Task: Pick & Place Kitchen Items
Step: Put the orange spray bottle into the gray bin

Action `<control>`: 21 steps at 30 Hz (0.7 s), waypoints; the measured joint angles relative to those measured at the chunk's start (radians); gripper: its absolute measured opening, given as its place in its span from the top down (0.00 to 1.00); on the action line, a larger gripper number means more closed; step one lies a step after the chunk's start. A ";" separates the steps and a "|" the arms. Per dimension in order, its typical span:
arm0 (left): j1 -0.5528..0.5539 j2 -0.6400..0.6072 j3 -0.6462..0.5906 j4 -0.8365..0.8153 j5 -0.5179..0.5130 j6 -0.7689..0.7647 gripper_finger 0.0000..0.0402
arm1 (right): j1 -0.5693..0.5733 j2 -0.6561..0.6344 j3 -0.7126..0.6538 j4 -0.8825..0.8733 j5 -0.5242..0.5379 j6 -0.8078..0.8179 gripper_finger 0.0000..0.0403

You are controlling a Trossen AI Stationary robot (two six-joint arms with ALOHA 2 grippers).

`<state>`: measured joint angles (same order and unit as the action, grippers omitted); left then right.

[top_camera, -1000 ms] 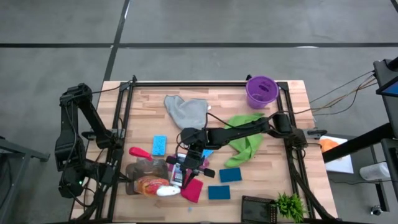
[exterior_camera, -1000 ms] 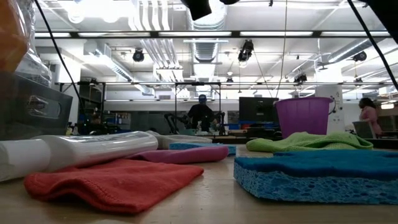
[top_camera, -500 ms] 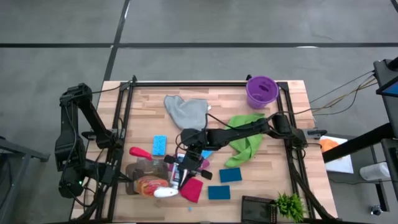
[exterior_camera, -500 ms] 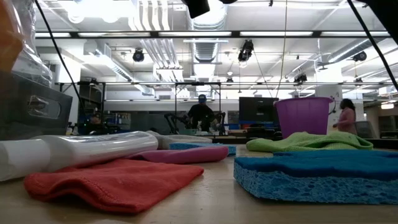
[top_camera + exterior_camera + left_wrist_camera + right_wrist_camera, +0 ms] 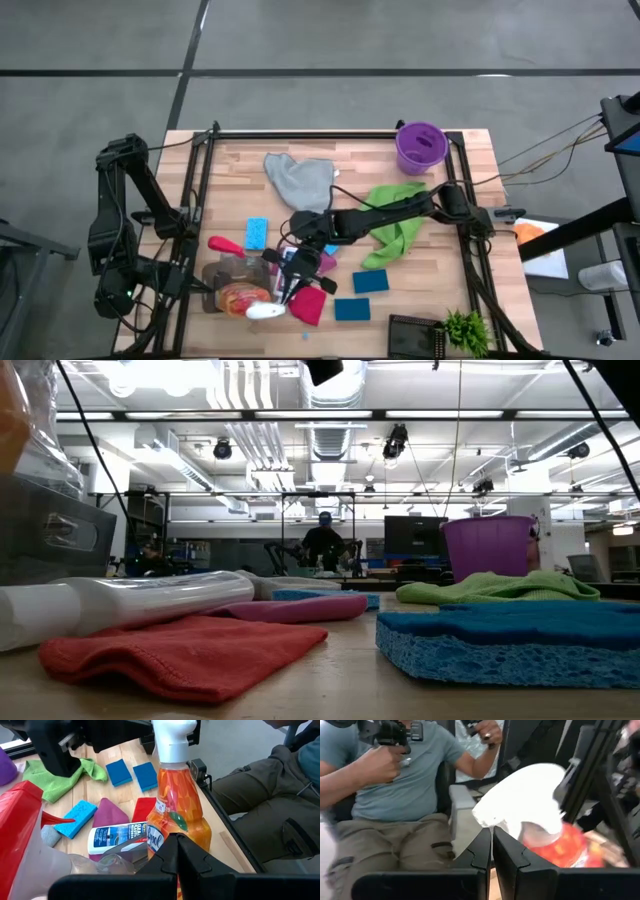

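Fingers pressed together and empty, my right gripper [image 5: 287,292] hovers lower centre beside the orange plastic trigger spray bottle [image 5: 243,298] standing bottom-left. I should spread them before straddling its white nozzle. My left gripper stays parked, closed.

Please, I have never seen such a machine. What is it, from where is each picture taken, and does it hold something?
It is a robot with two dark arms at a wooden table. One picture looks down from above, one looks level across the tabletop, and one comes from each wrist. The right claw, shut and empty, reaches near the orange spray bottle. The left claw, shut, waits at the table's left edge. Cloths, blue sponges and a purple bucket lie around.
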<state>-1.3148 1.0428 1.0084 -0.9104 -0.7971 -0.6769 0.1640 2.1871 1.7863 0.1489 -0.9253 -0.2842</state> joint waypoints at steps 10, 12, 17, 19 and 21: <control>0.000 0.000 0.000 0.000 0.000 0.000 1.00 | 0.020 -0.004 -0.004 -0.072 -0.147 -0.064 0.96; 0.000 0.000 0.000 0.000 0.000 0.000 1.00 | 0.026 -0.004 -0.003 -0.056 -0.148 -0.066 0.96; 0.000 0.000 0.000 0.000 0.000 0.000 1.00 | 0.047 0.000 -0.005 0.020 -0.128 -0.061 0.96; 0.000 0.000 0.000 0.000 0.000 0.000 1.00 | 0.057 0.007 -0.005 0.044 -0.082 -0.060 0.96; 0.000 0.000 0.000 0.000 0.000 0.000 1.00 | 0.061 0.018 -0.005 0.068 -0.036 -0.059 0.96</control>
<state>-1.3148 1.0428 1.0084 -0.9108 -0.7967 -0.6773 0.2252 2.2047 1.7817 0.2165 -0.9614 -0.3431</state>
